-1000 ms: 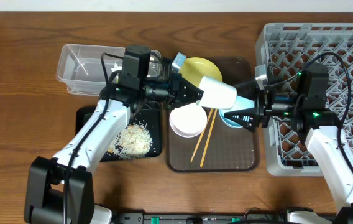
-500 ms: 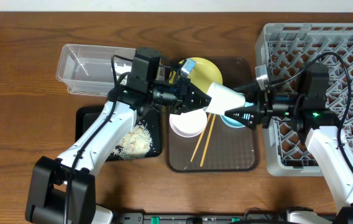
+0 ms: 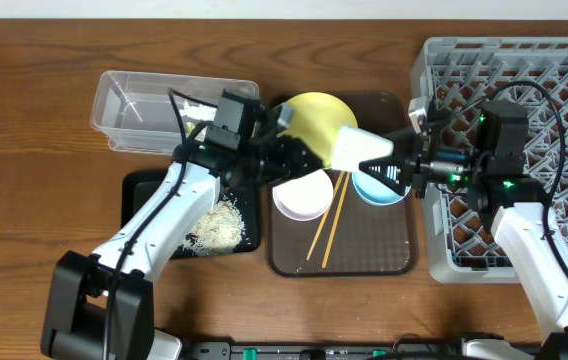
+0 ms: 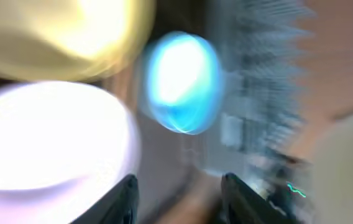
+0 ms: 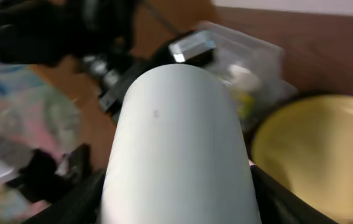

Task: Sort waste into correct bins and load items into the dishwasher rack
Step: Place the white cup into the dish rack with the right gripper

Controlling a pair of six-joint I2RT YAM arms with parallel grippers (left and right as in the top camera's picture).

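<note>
Fingers of the right arm (image 3: 390, 172) clamp the small white cup (image 3: 357, 150); left fingers (image 4: 127, 202) spread, empty.

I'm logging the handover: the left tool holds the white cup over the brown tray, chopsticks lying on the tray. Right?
Not quite: the right tool holds the white cup, as the right wrist view shows; the left tool is empty. The chopsticks do lie on the brown tray.

The left arm (image 3: 154, 225) reaches in from 7 o'clock; the left gripper (image 3: 299, 160) points to 3 o'clock, its fingers apparently apart. The right gripper (image 3: 376, 165) points to 9 o'clock, clamped on the small white cup (image 3: 356, 148).
</note>
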